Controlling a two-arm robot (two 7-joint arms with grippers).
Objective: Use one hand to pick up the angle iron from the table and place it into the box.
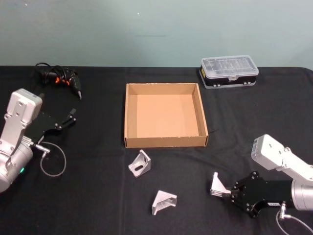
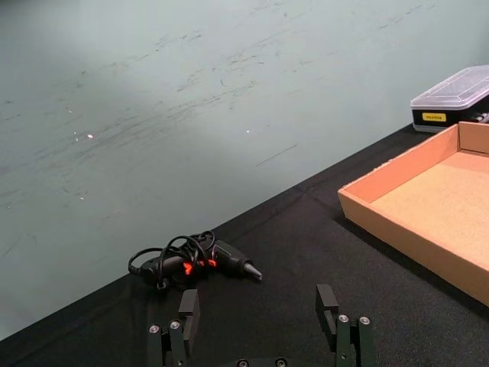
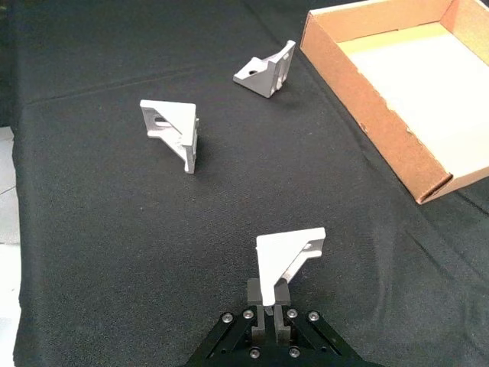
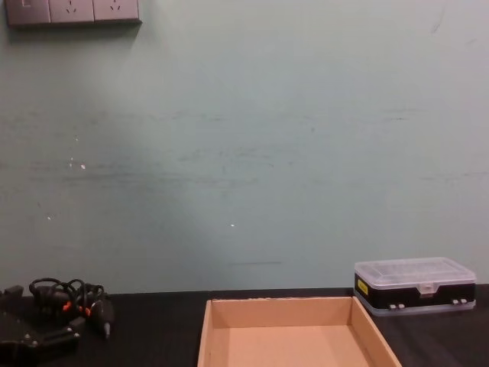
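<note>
We had the right gripper (image 1: 222, 192) down low at the near right of the table (image 1: 88, 200), fingers pinched tight on the bottom flange of one angle iron (image 1: 217, 184). Grabbing it by that thin edge made sense to us, since the triangular face stood up clear of the pads. We couldn't tell whether the piece had come off the tabletop or was resting on it.

The box (image 1: 166, 141) sat ahead and to the left of that gripper, open on top, low walls, nothing inside. Our guess was a modest lift over the near wall would do it.

A second angle iron (image 1: 140, 164) lay just in front of the box and a third angle iron (image 1: 164, 202) nearer to us — both well apart from the held one, so nothing crowded the grip.

The left gripper (image 1: 68, 119) sat parked off to the left, fingers spread with nothing between them, which fits a one-hand job. The clear-lidded case (image 1: 229, 71) and the corded tool (image 1: 58, 77) were at the far edge, out of the carry path.
</note>
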